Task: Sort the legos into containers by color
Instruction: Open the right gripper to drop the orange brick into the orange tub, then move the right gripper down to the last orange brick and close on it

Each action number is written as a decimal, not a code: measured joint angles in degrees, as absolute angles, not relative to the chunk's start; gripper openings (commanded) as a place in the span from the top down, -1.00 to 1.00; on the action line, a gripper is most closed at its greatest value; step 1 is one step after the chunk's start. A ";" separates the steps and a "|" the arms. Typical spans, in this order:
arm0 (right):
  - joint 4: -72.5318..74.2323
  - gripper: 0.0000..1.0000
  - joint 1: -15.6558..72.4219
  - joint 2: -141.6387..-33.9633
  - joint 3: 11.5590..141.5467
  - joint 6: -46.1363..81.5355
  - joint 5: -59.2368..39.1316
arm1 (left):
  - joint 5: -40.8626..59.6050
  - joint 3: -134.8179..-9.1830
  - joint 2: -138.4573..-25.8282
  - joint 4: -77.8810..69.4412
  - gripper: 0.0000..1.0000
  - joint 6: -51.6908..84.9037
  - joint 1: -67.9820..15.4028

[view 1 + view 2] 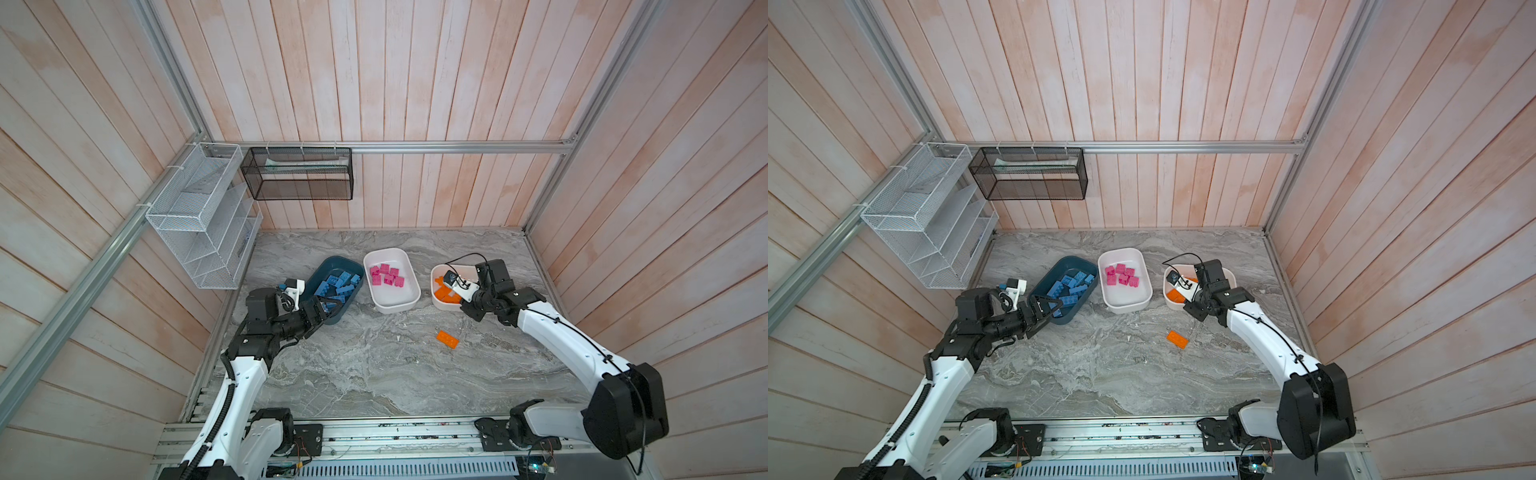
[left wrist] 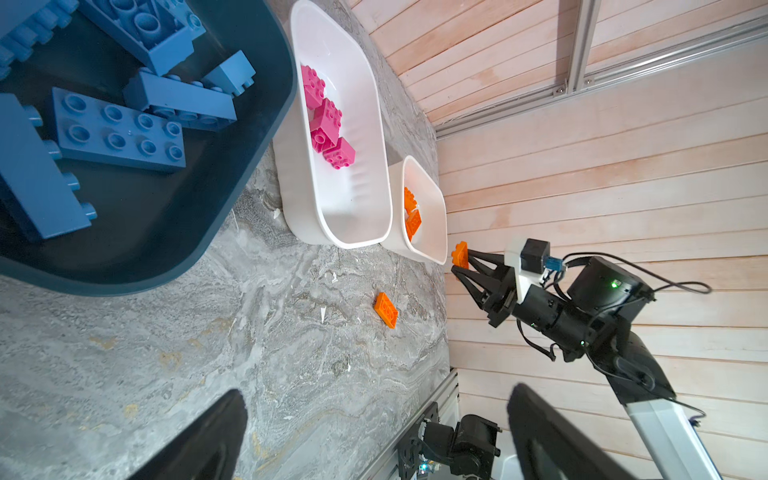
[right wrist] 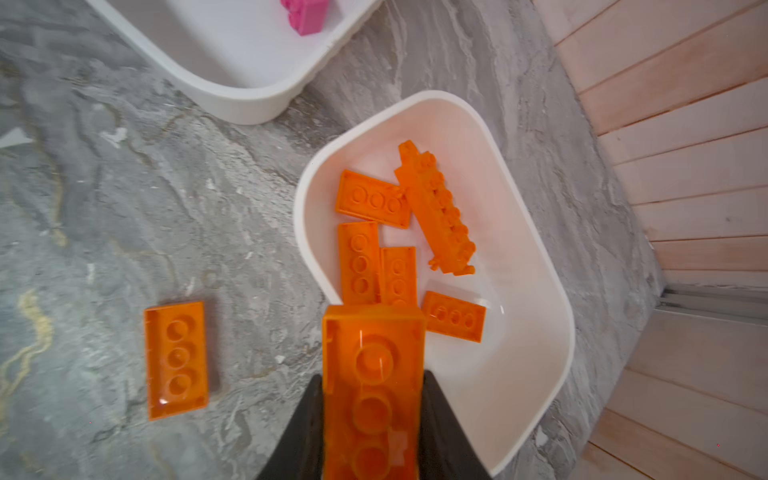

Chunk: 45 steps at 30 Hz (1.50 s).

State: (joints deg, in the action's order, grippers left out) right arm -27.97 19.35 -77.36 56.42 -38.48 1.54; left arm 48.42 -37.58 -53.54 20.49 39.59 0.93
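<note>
Right wrist view, orange brick (image 3: pixel 372 374) clamped between jaws

Soft, even light filled the cell in both top views, washing the pale pink wooden plank walls (image 1: pixel 415 83) and casting only faint shadows around the white plastic tub of pink bricks (image 1: pixel 397 306) on the grey marbled tabletop (image 1: pixel 374 374). The wide lenses bowed the planks toward the frame edges. In the right wrist view the orange studded brick (image 3: pixel 374 340) clamped in the right gripper (image 3: pixel 372 376) showed soft and smeared, and a small glint lit the white rounded tub of orange bricks (image 3: pixel 570 345). In the left wrist view the black fingers (image 2: pixel 208 436) of the spread left gripper (image 2: pixel 378 392) were blurred
</note>
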 measured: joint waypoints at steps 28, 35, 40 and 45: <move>-26.98 -0.20 12.60 -87.55 65.08 -41.82 -6.28 | 48.99 -38.61 -55.66 21.30 -1.00 35.64 0.69; -28.45 -0.25 23.90 -70.17 52.71 -38.94 -12.45 | 49.01 -38.61 -56.21 21.71 -1.00 34.81 0.69; -31.27 -0.26 24.82 -71.83 45.63 -39.13 -11.53 | 48.99 -38.92 -56.69 22.41 -1.00 34.02 0.69; -30.57 -0.24 24.82 -77.45 45.28 -38.96 -11.49 | 48.99 -39.53 -56.66 23.31 -1.00 33.54 0.71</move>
